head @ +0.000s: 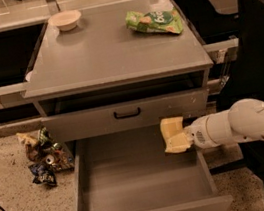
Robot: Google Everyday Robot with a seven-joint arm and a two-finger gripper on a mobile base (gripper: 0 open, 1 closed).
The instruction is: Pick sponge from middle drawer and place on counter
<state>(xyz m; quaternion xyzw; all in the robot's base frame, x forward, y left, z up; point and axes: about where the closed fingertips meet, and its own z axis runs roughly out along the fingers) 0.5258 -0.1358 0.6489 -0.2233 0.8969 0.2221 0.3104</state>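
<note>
One gripper (182, 138), clamped on the sponge (170, 130), hangs over the open middle drawer (135, 180) beneath the front-right corner of the tabletop (107, 51).

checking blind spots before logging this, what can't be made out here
Camera view:
- Pincer, holding the sponge over the middle drawer: its arm is cut off by the right edge.
- Gap under the counter: inside lost in shadow.
- Floor litter: too jumbled to name.

arm: reaches leftward from right | hand (187, 137): low centre-right, clamped on sponge (171, 132)
</note>
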